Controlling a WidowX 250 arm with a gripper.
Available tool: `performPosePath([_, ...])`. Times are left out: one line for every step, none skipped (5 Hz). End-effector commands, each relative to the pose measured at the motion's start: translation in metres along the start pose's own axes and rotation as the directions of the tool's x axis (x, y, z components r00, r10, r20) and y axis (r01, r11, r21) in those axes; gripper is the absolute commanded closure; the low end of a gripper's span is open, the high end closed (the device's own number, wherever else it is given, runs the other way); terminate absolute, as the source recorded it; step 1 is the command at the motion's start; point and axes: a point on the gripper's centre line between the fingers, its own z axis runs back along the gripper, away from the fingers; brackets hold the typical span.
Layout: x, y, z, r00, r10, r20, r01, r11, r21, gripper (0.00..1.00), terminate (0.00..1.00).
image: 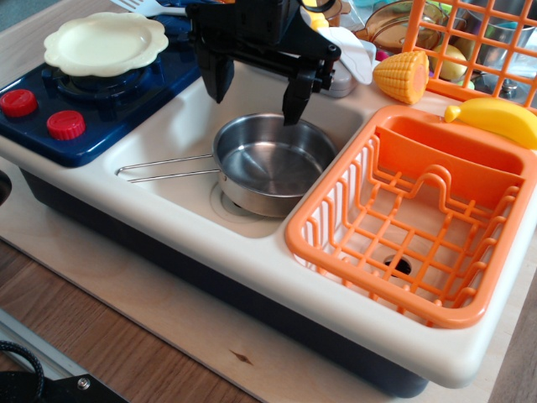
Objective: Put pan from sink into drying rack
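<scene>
**The claw waits above the pan in the sink**

The pan (275, 162) sits in the middle of the frame, down in the cream sink (180, 126), with its bottom over the drain area. Its long wire handle goes to the left and reaches the edge of the basin. The pan looks empty.

The black gripper (254, 91) hangs above the far rim of the pan, in the upper middle of the frame. Its two fingers are spread wide apart and hold nothing. One finger is over the upper left side of the pan, outside the rim, and the other points down at the far rim. I cannot tell if this finger touches the metal.

The orange drying rack (418, 210) stands just beside the pan, at the right of the frame. No dishes are in it.

I think the pan is light, stiff and quite slippery, because the steel is thin and polished. It will not bend or break, but it can slide between smooth fingers. The straight side wall seems the best place to grip, one finger inside and one outside. The handle is thin and far from the weight, so the pan would likely tip if it is taken there.
</scene>
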Motion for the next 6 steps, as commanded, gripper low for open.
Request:
performPosePath([-0.005,0.002,-0.006,0.995,0.095,0.041,-0.095,0.995,0.007,0.0,0.0])
performPosePath([-0.008,0.009,-0.011,0.992,0.125,0.032,-0.125,0.992,0.001,0.0,0.0])
performPosePath([-0.011,0.014,-0.016,0.992,0.124,0.03,-0.124,0.992,-0.003,0.0,0.0])
performPosePath([-0.012,0.021,-0.025,0.993,0.114,0.032,-0.113,0.994,-0.007,0.0,0.0])
performPosePath([-0.014,0.026,-0.033,0.993,0.113,0.03,-0.112,0.993,-0.037,0.0,0.0])
performPosePath([-0.015,0.026,-0.044,0.992,0.117,0.044,-0.114,0.992,-0.063,0.0,0.0])
